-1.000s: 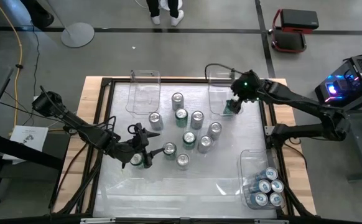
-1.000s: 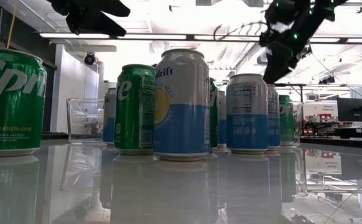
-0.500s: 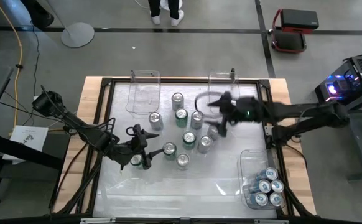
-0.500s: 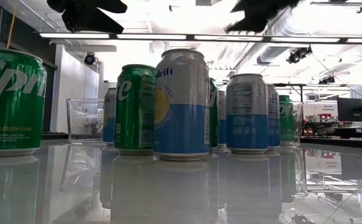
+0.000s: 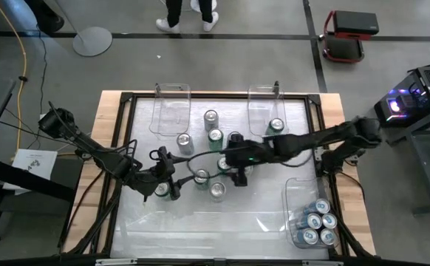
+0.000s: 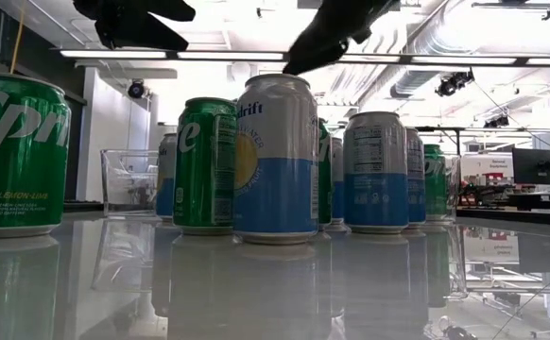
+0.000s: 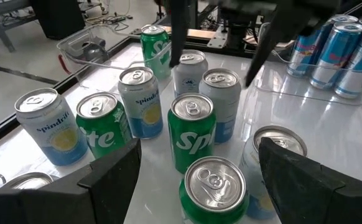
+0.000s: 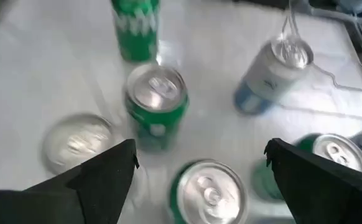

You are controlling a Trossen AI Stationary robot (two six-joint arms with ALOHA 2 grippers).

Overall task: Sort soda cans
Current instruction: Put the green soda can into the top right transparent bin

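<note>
Several soda cans point(image 5: 215, 136), green or silver and blue, stand upright in a cluster on the white table's middle. My left gripper point(image 5: 165, 189) hovers open at the cluster's near left. Its fingers point(image 7: 109, 180) hang well above the can point(image 7: 214, 186) tops, with no can between them. My right gripper point(image 5: 239, 176) is open above the cluster's middle, with a can top point(image 8: 209, 193) below the gap between its fingers. One green can point(image 5: 275, 125) stands in the far right bin point(image 5: 263, 96).
A clear bin point(image 5: 296, 193) at the near right holds several blue and silver cans point(image 5: 317, 222). Another clear bin point(image 5: 172, 103) stands at the far left. A dark frame point(image 5: 123, 148) borders the table. A person's legs point(image 5: 189, 9) show beyond the far edge.
My right gripper has swung away from the far right bin, where the green can stays standing, toward the table's left and near edges, and now hangs over the middle of the cluster. The cans on the table have not moved.
</note>
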